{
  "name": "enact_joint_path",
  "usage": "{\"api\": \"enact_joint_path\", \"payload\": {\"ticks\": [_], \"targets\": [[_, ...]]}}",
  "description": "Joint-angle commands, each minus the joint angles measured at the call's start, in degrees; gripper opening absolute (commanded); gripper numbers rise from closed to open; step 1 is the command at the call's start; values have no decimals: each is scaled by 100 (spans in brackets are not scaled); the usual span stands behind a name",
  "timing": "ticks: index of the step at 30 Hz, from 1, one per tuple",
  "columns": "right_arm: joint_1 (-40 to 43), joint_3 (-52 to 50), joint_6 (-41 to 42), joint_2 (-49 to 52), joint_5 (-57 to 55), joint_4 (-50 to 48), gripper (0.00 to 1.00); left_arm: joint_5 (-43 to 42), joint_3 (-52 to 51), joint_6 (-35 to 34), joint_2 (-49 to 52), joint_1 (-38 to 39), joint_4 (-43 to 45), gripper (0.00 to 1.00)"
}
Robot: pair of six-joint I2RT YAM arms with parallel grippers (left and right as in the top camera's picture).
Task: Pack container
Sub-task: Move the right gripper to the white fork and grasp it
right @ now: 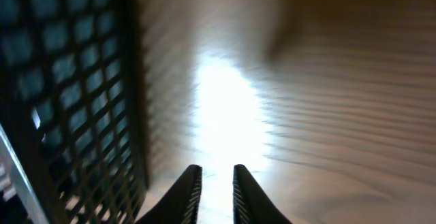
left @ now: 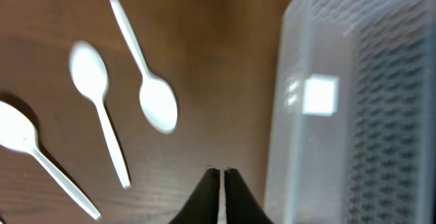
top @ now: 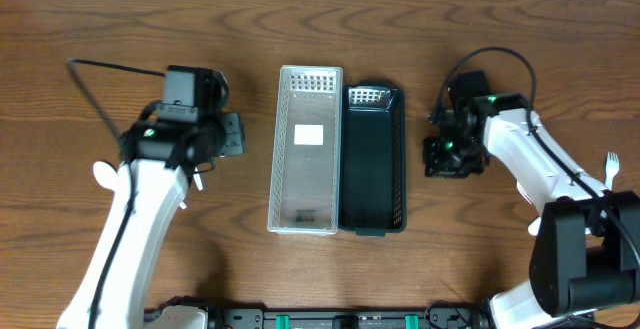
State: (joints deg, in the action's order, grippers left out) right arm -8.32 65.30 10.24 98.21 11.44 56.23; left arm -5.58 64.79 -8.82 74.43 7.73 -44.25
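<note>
A clear white mesh basket point(top: 276, 149) and a black mesh basket point(top: 402, 159) lie side by side at the table's middle; both look empty. My left gripper point(top: 232, 134) is shut and empty, just left of the white basket point(left: 354, 101). Three white plastic spoons point(left: 158, 105) lie on the wood ahead of its fingertips point(left: 221, 171). My right gripper point(top: 440, 157) hangs low over bare wood just right of the black basket point(right: 68, 81). Its fingers point(right: 216, 169) stand a narrow gap apart with nothing between them.
A white plastic fork point(top: 611, 166) lies near the right table edge beside the right arm. One white spoon bowl point(top: 103, 174) shows beside the left arm. A black cable point(top: 100, 69) runs across the far left.
</note>
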Motion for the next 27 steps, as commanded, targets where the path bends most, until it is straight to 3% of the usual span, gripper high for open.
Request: {"api": "enact_joint_path", "payload": {"ticks": [1, 2, 3, 4, 5, 7, 9, 16, 21, 27], "targets": [[221, 514, 634, -446, -973, 55, 23, 48, 201, -7, -557, 7, -33, 31], [297, 664, 741, -603, -1200, 76, 33, 46, 201, -9, -708, 7, -59, 40], [354, 761, 772, -713, -1283, 61, 55, 46, 199, -9, -826, 7, -101, 40], [437, 887, 772, -859, -1298, 2, 86, 46, 199, -9, -935, 7, -146, 40], [518, 999, 715, -1005, -1294, -70, 99, 48, 199, -9, -1051, 7, -210, 42], [667, 1139, 166, -1257, -1300, -293, 99, 48, 199, -9, -1237, 7, -334, 64], [894, 1209, -140, -1438, -1386, -431, 96, 48, 199, -9, -1357, 7, -415, 72], [2048, 1172, -474, -1082, -1596, 765, 99, 48, 199, -11, -1432, 7, -627, 72], [2638, 1117, -1176, -538, -1593, 822, 99, 48, 199, -11, -1423, 7, -625, 72], [2715, 1097, -2033, 87, -1589, 741, 99, 48, 199, -11, -1421, 7, -616, 72]]}}
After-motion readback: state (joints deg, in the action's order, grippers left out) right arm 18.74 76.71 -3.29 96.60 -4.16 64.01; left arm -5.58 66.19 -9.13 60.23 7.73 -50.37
